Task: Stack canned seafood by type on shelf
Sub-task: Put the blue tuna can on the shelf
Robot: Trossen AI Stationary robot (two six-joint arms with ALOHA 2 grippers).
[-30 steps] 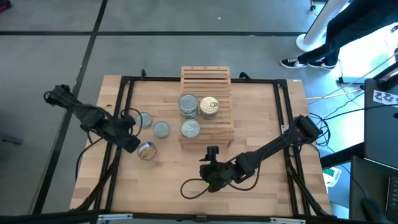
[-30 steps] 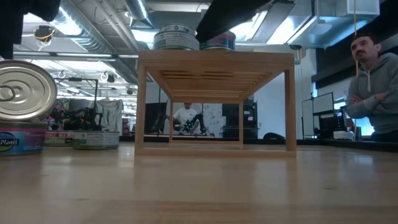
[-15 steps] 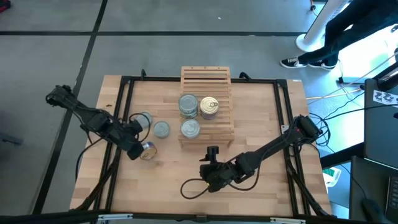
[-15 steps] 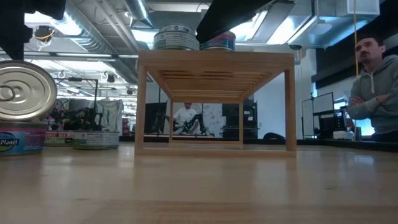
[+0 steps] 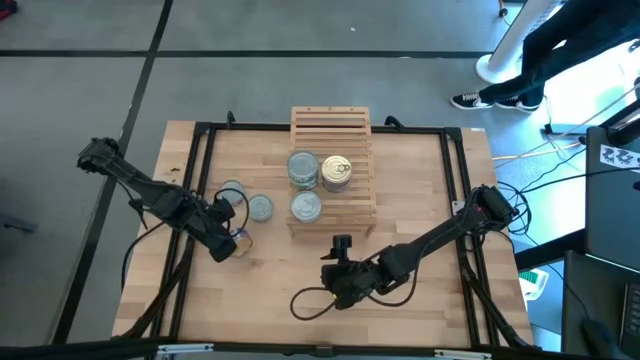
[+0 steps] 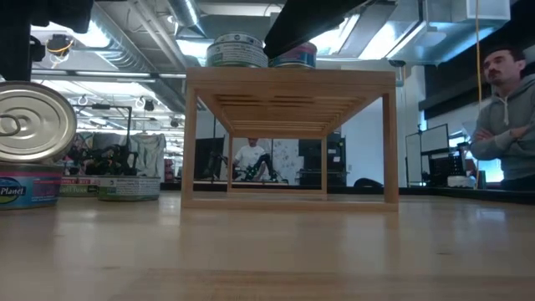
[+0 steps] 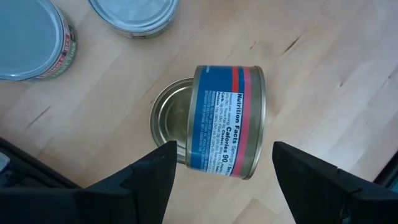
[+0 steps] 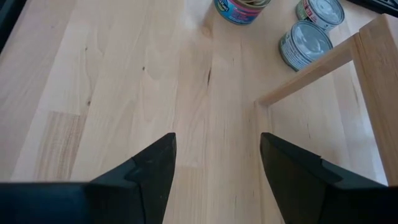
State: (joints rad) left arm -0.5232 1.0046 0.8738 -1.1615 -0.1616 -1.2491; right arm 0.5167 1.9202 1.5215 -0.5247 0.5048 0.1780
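Well, left gripper [image 7: 217, 171] (open) straddles tipped can [image 7: 227, 121].

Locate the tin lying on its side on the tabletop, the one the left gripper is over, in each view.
High view: tipped tin at the left gripper, left of the shelf.
Low view: at the left edge, golden ringed end facing the camera.
Left wrist view: centre, blue and red label up, between the open fingers.
Right wrist view: at the top edge.
Shared landmark: the two grey-topped tins beside it.
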